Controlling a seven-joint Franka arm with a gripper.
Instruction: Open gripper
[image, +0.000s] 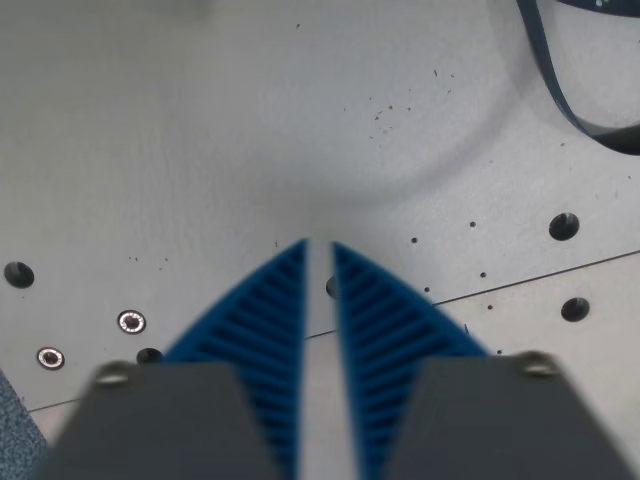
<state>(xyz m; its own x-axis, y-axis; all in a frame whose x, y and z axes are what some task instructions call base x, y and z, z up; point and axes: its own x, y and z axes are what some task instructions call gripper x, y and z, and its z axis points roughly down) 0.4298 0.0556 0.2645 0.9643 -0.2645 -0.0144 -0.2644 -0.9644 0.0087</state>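
Wrist view, item one: the gripper (320, 245). You have it at the lower centre of the frame, two blue ribbed fingers (265, 330) rising from grey mounts to pointed tips. The tips stand nearly together, a thin strip of table showing between them; nothing is pinched there. Count it as all but pressed together, holding nothing.

Item two: the metal table (200, 150), pale grey, scuffed and speckled, with a seam running across beneath the fingers. Dark bolt holes (564, 226) dot it, and two ringed fasteners (131, 322) sit toward the wrist view's left.

Item three: a dark blue strap (560, 95) looping in at the upper right corner, well apart from the fingers.

Step in hand, by your reckoning: the opening has not yet begun. The next move calls only for spreading the fingers sideways; nothing lies near enough to obstruct them.

Orientation: the fingers' long axis runs up the frame, tips pointing toward the top, at the table.
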